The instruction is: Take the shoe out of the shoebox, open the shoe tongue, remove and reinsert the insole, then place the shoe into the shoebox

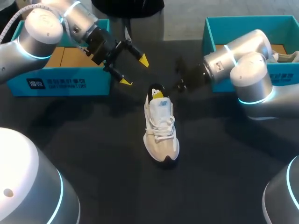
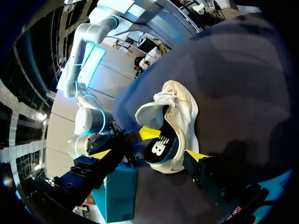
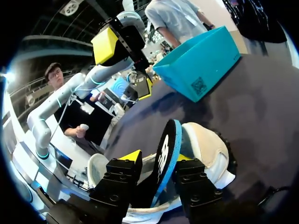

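A white sneaker [image 1: 161,133] lies in the middle of the dark table, toe toward me. A black insole with a blue edge [image 3: 166,151] stands up out of its heel opening [image 1: 155,89]. My right gripper [image 3: 158,157] reaches in from the right to the heel [image 1: 158,94]. Its fingers are open either side of the insole; one finger is against it and a gap shows at the other. My left gripper [image 1: 134,71] hangs wide open above and behind the shoe, holding nothing. In the left wrist view the sneaker [image 2: 180,112] and insole [image 2: 159,147] lie ahead of that gripper [image 2: 148,156].
A teal shoebox [image 1: 60,83] stands at the back left under my left arm. A second teal shoebox [image 1: 223,25] at the back right holds another shoe [image 1: 286,57]. Dark table surface [image 1: 103,154] lies around the sneaker's front and sides.
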{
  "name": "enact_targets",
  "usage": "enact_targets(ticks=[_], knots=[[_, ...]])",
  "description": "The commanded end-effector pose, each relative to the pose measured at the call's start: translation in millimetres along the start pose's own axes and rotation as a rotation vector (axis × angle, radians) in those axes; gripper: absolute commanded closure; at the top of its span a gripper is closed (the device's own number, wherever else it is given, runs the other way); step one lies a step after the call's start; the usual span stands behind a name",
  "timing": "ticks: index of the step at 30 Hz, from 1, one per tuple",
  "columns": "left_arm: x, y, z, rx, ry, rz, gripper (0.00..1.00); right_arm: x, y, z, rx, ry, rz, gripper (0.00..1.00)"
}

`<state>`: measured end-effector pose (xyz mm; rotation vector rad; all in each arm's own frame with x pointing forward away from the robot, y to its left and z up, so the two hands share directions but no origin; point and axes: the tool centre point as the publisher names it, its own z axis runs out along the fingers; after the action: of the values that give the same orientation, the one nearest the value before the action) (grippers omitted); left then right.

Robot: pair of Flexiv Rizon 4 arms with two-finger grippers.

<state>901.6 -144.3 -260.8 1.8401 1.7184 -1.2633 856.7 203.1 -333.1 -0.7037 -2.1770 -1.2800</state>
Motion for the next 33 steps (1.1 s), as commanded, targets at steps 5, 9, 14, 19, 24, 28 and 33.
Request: enact_targets(ticks=[5,9,14,19,24,28,33], knots=[[-0.3,0.6,0.2,0.002,0.001,0.001,0.00,-1.3,2.8,-0.2,0.004,0.001,-0.002,0.70],[-0.1,0.3,-0.1,0.003,0.000,0.000,0.00,-1.7,1.2,2.3,0.003,0.006,0.004,0.86],[-0.3,0.3,-0.4,0.006,0.001,0.002,0.00,-1.9,-1.3,3.8,0.006,0.011,0.014,1.00],[-1.1,0.6,-0.1,0.011,0.002,0.007,0.00,-0.9,-7.7,5.3,0.034,0.023,0.034,1.00],[-1.1,-0.2,1.8,0.016,0.002,0.008,0.00,1.5,-14.7,9.5,0.092,0.046,0.055,1.00],[-0.8,-1.0,3.6,0.021,0.003,0.007,0.00,1.7,-19.3,11.4,0.110,0.054,0.065,1.00],[-0.7,-1.1,4.3,0.027,0.004,0.008,0.00,2.6,-17.6,13.1,0.115,0.053,0.062,0.65]])
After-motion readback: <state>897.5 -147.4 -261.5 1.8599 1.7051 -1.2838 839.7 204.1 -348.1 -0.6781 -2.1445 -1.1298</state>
